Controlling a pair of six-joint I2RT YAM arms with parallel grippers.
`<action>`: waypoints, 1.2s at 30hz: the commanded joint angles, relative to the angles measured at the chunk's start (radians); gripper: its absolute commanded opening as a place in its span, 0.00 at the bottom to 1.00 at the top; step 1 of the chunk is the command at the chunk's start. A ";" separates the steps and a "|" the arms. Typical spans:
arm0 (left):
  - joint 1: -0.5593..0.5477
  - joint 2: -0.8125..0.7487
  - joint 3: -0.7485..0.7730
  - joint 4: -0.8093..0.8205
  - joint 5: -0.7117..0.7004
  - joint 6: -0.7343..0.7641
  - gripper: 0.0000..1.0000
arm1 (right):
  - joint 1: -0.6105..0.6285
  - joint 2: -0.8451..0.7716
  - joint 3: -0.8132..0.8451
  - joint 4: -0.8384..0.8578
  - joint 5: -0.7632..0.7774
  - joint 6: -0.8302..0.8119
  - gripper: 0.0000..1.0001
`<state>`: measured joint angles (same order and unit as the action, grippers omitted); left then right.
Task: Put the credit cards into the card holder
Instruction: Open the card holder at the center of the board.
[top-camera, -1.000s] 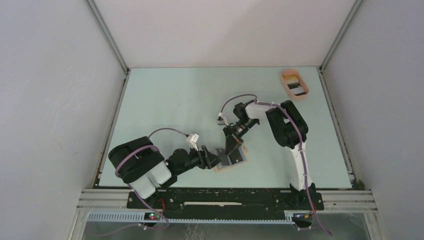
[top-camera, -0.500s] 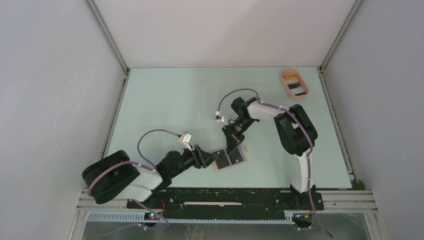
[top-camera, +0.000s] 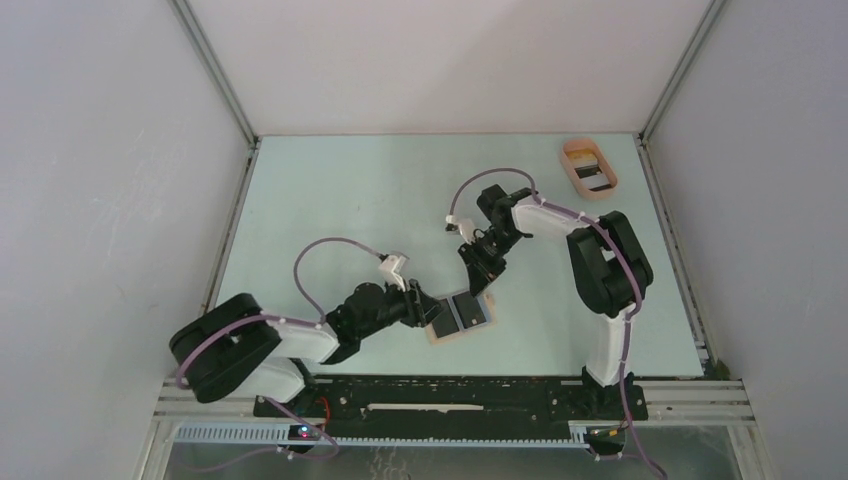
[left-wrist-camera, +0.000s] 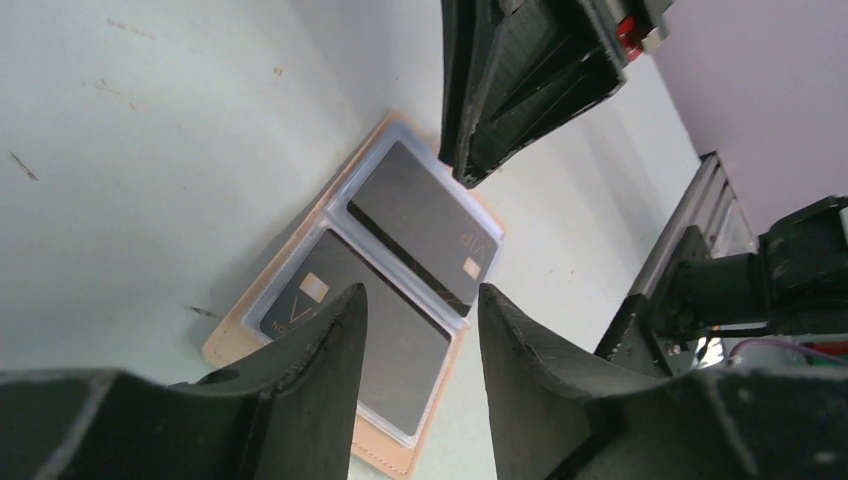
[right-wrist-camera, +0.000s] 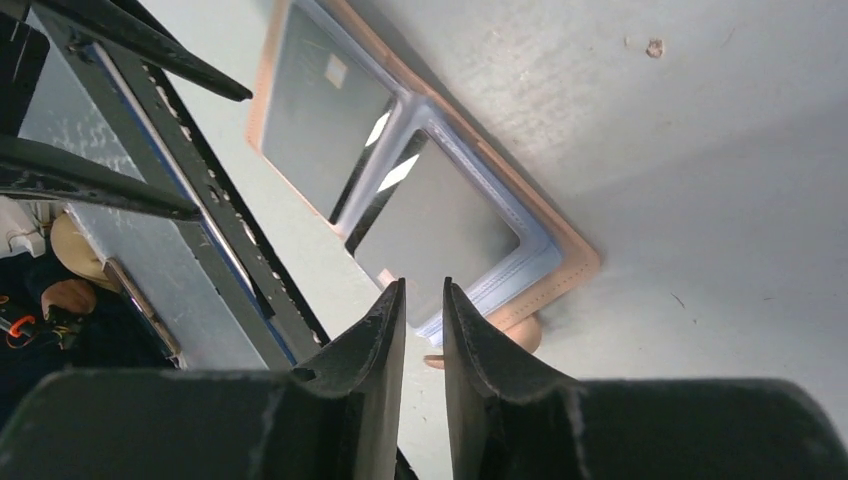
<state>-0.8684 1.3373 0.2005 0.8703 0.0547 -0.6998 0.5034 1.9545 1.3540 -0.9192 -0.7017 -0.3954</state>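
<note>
Cards (left-wrist-camera: 425, 225) are in nobody's jaws right now, two dark ones are tucked into the holder (left-wrist-camera: 228, 345), and here is how the grippers stand. Left gripper (left-wrist-camera: 420, 295) hangs low at the holder's near-left end, jaws parted a middling way with nothing between them; straight through that gap you see one of the dark cards. Right gripper (right-wrist-camera: 422, 288) is poised at the holder's far-right end, tips pointing down, jaws drawn in to a narrow slit, and that slit is bare as well. Whether its tips touch the holder, I cannot tell. Moving out from the fingers: the holder lies wide open and flat on the pale green table (top-camera: 350, 200), between the two grippers, close to the front edge and about midway across. Its tan border frames two clear pockets side by side, one dark card in each. Each card shows a small gold square and some pale lettering. A little tan tab (right-wrist-camera: 515, 335) pokes out from the holder's edge on the right gripper's side. Further out, away in the far right corner, sits the peach tray (top-camera: 567, 163), well apart from the holder, with what look like more cards lying in it
</note>
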 joint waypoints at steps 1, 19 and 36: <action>-0.007 0.108 0.066 0.079 0.051 0.035 0.48 | 0.002 0.020 0.000 -0.005 0.047 -0.007 0.29; -0.016 0.328 0.119 0.196 0.085 -0.008 0.42 | -0.020 0.083 0.002 -0.001 0.070 0.003 0.39; -0.016 0.347 0.129 0.187 0.091 -0.010 0.42 | -0.031 0.041 0.004 -0.007 0.091 0.009 0.43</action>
<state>-0.8787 1.6711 0.2909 1.0348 0.1356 -0.7078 0.4831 2.0251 1.3502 -0.9264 -0.6605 -0.3790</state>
